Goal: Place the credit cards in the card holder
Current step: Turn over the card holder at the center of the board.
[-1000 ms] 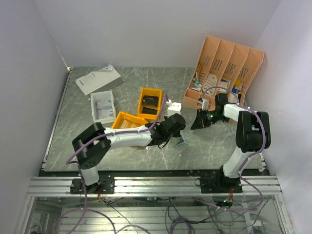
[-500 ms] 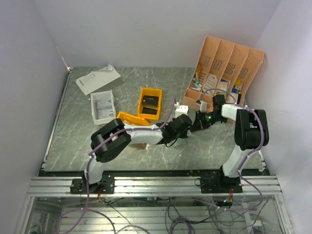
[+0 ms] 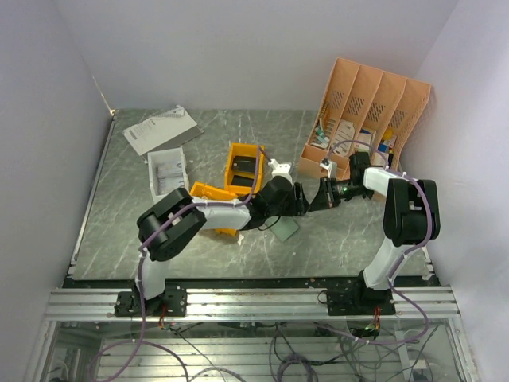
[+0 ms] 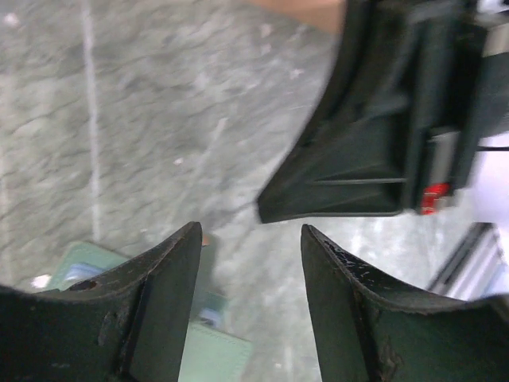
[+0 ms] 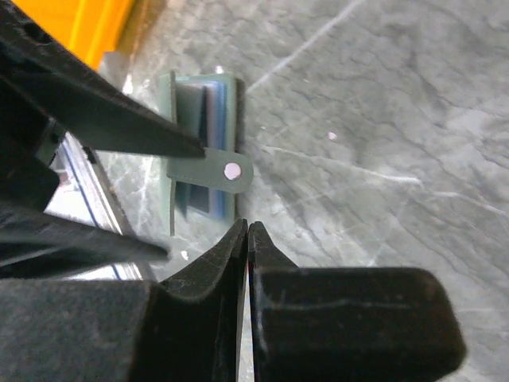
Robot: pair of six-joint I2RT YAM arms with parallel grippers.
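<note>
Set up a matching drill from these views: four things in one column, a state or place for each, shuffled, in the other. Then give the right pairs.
Things
1. left gripper
2. right gripper
3. card holder
4. desk organiser

States and places
A. peach, standing at the far right
B. open, holding nothing
C. grey-green, lying flat on the table
D. shut tight

Pairs: 1-B, 2-D, 3-C, 4-A
</note>
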